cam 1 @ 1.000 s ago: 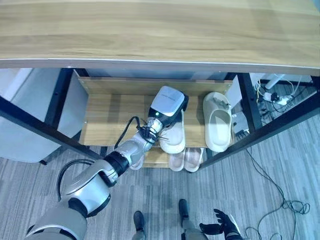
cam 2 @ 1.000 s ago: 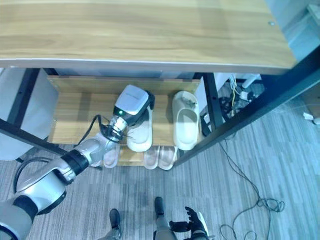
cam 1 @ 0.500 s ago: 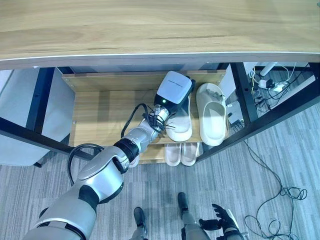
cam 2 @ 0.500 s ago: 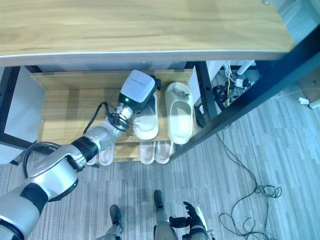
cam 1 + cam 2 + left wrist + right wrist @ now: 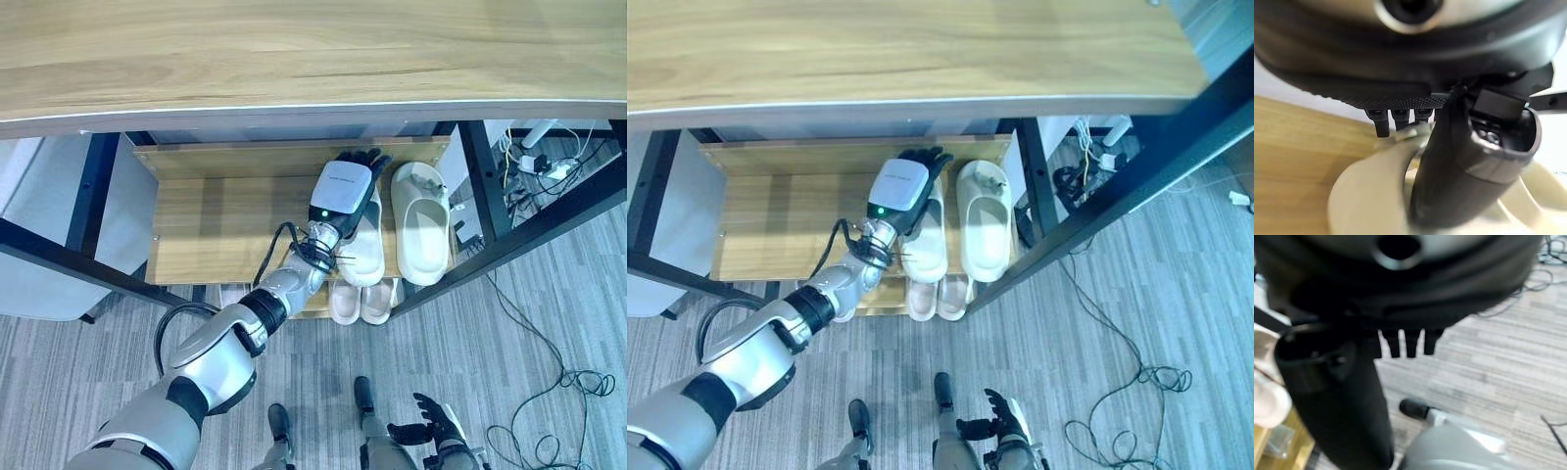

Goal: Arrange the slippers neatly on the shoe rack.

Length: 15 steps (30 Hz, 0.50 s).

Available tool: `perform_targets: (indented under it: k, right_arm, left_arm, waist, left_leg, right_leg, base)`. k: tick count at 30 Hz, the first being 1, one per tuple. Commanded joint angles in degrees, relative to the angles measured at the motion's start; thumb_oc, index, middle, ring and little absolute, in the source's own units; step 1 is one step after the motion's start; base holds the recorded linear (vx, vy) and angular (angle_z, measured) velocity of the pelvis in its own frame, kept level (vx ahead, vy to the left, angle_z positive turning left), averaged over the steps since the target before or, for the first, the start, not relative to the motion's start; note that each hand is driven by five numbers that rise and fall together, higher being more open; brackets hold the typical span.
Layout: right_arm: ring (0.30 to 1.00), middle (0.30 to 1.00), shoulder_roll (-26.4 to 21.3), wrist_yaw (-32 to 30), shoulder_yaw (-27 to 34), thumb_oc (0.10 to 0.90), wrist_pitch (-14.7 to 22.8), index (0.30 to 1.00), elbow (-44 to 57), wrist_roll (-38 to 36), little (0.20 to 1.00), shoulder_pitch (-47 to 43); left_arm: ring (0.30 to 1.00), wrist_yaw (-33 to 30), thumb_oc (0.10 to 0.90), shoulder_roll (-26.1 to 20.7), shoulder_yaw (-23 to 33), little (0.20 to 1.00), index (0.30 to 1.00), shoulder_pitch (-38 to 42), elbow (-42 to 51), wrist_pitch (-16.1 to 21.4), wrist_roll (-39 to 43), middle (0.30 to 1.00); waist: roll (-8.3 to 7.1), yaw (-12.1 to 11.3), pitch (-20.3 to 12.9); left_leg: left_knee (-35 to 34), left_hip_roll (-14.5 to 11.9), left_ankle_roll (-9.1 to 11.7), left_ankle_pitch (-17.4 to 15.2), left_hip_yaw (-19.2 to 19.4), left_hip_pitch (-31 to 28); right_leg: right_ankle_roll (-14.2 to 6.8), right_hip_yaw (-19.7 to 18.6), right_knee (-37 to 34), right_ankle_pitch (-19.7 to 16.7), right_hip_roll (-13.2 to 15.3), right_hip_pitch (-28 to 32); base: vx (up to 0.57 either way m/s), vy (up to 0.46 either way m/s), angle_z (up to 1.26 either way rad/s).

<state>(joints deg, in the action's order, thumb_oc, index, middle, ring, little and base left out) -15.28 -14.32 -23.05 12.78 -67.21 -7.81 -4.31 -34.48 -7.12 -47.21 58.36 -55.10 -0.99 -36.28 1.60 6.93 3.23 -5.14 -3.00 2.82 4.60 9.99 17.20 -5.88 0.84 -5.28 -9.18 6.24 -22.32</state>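
My left hand (image 5: 345, 182) reaches onto the upper shelf of the wooden shoe rack (image 5: 220, 227). Its fingers (image 5: 359, 157) are stretched out straight toward the back of the shelf. The hand lies over a cream slipper (image 5: 368, 251), whose heel end sticks out beneath the wrist. In the left wrist view the thumb (image 5: 1469, 171) rests along that slipper (image 5: 1369, 196). A second cream slipper (image 5: 421, 233) lies right beside it, toe to the back. A pinkish pair (image 5: 361, 302) sits on the lower shelf below. My right hand (image 5: 431, 432) hangs low over the floor, fingers spread.
A wide wooden tabletop (image 5: 294, 59) overhangs the rack, carried on black frame bars (image 5: 495, 211). Loose cables (image 5: 568, 384) lie on the grey floor at the right. A pale cabinet (image 5: 39, 230) stands at the left. The shelf's left half is bare wood.
The camera has shifted. My left hand has moved right along the shelf, its fingers now showing past the wrist. The slipper under it lies further in, closer to the other cream slipper.
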Motion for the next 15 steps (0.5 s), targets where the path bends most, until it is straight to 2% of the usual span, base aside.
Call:
perform_targets:
  k: [1,15]
  right_arm:
    - [0.9,0.9,-3.0,-0.22,1.33,0.8,0.14,0.9,-2.27,-0.75,0.9,0.73]
    - [0.9,0.9,-2.56,0.06,1.33,0.8,-0.59,0.9,-3.19,0.12,0.9,1.82]
  left_arm:
    - [0.9,0.03,0.8,1.61,0.73,0.9,0.9,3.88,-5.48,0.52,-3.74,0.9]
    - [0.9,-1.36,0.8,-1.66,1.84,0.9,0.9,4.29,-0.46,1.34,-3.72,0.9]
  waist:
    - [-0.56,-1.09,-0.89]
    - [-0.7,-1.55,-2.99]
  left_leg:
    - [0.14,2.18,0.49,-3.31,-2.9,-0.51]
    - [0.14,2.33,0.45,-3.56,-2.77,-3.31]
  right_leg:
    - [-4.68,1.35,0.32,3.49,0.49,2.29]
    - [-4.91,1.61,0.28,4.12,0.37,5.16]
  base:
    - [0.0,0.0,0.0]
    - [0.0,0.0,0.0]
